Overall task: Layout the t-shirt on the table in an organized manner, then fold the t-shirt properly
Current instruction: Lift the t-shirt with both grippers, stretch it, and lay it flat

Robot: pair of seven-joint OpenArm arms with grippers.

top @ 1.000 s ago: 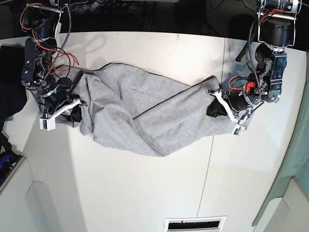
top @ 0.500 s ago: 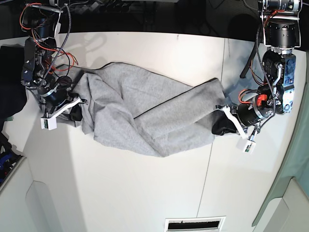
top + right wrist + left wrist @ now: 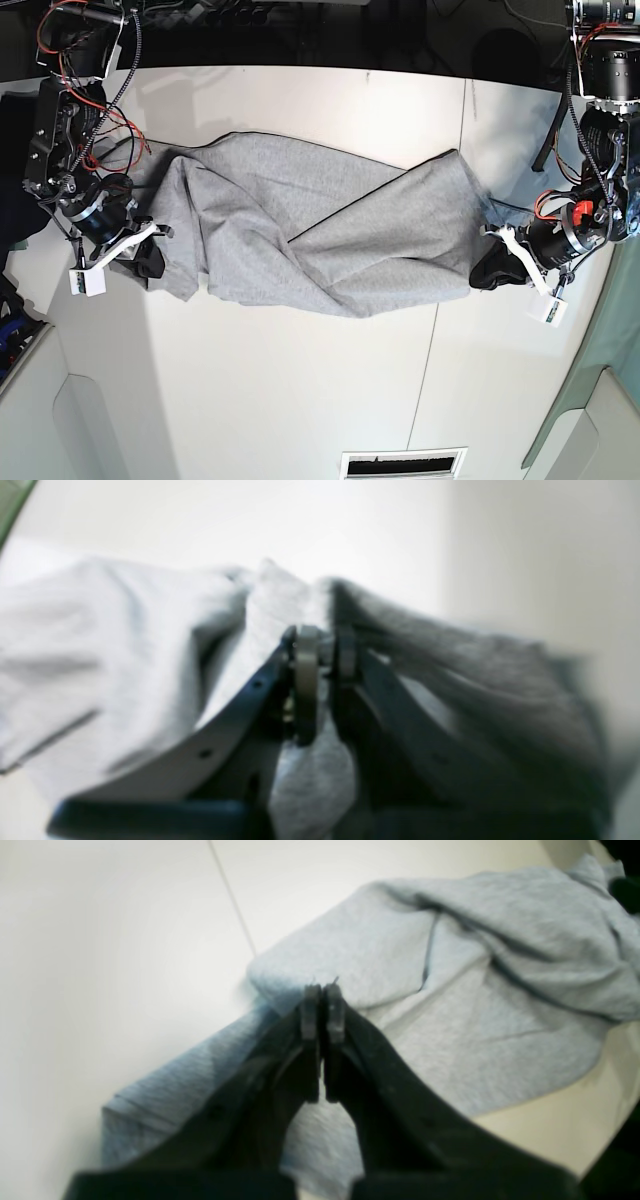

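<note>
The grey t-shirt point(image 3: 310, 235) lies twisted and stretched across the white table point(image 3: 300, 390), with folds crossing at its middle. At the base view's right, my left gripper point(image 3: 497, 265) is shut on the shirt's right end. In the left wrist view its jaws point(image 3: 322, 995) are pressed together above the t-shirt point(image 3: 450, 990). My right gripper point(image 3: 150, 255) holds the shirt's left end at the base view's left. The right wrist view shows that gripper point(image 3: 322, 650) shut on a bunched fold of t-shirt point(image 3: 100, 655).
A thin dark seam point(image 3: 440, 300) runs across the table from back to front, also visible as the seam point(image 3: 230, 895) in the left wrist view. A slotted vent point(image 3: 403, 464) sits at the front edge. A pale green surface point(image 3: 615, 340) borders the table on the right.
The right gripper closed on the shirt's left end and shifted left. The left gripper pulled the right end further right and forward. The shirt is stretched wider between them.
</note>
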